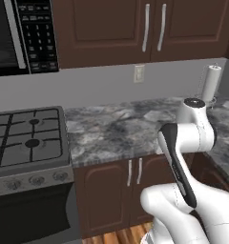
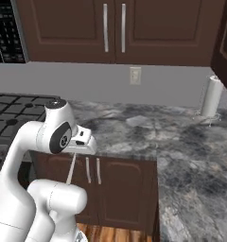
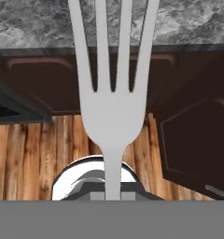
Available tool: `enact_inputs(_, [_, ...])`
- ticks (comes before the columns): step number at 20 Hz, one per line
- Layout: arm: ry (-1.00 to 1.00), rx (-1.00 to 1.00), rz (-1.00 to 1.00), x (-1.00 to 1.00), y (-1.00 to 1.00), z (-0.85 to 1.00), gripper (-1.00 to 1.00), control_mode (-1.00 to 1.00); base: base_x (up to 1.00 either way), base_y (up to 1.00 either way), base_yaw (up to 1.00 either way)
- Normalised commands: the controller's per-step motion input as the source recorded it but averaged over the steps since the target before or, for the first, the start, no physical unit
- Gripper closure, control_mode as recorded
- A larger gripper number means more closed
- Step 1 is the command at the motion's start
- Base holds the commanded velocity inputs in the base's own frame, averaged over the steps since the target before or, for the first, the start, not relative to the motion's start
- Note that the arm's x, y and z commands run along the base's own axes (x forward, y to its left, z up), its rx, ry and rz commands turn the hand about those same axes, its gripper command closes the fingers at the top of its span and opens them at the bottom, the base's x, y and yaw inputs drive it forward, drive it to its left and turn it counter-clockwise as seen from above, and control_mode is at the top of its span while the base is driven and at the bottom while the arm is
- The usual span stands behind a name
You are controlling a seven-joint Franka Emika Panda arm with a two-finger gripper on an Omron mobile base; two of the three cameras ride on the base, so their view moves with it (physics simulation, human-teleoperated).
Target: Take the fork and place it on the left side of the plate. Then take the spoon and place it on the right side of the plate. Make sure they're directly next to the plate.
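Currently the fork is held in the claw, which is clamped tight on its handle. In the hand view the pronged head rises up the middle of the picture, its tines pointing toward the edge of the marble table; below it, dark cabinet doors and a wooden floor are seen. In the right base view the fork can be made out as a thin pale strip hanging down from the claw, in front of the lower cabinets and off the near edge of the table.

The first pick-up can therefore be judged done: the fork is off the surface and carried in the air. Its placing is judged not yet done, since it is touching nothing but the claw. No plate and no spoon can be found on the stretch of table seen in the base views; a paper towel roll stands at the far right corner, and a gas stove sits to the left.

What is left, as far as can be judged: the fork is to be carried to the plate and laid directly by its left side, then the spoon fetched and laid directly by its right side. Most of the task is thus still ahead.
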Motion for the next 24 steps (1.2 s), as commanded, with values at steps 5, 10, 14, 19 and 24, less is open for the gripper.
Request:
enact_inputs(5, [0.00, 0.00, 0.00, 0.00, 0.00, 0.00, 1.00, 1.00, -0.62, 0.77, 0.00])
enact_inputs(10, [0.00, 0.00, 0.00, 0.00, 0.00, 0.00, 1.00, 1.00, -0.87, 0.29, 0.05])
enact_inputs(14, [0.00, 0.00, 0.00, 0.00, 0.00, 0.00, 1.00, 1.00, -0.89, 0.01, 0.12])
enact_inputs(19, [0.00, 0.00, 0.00, 0.00, 0.00, 0.00, 1.00, 1.00, -0.93, 0.00, 0.13])
enact_inputs(24, [0.00, 0.00, 0.00, 0.00, 0.00, 0.00, 1.00, 1.00, -0.94, 0.00, 0.11])
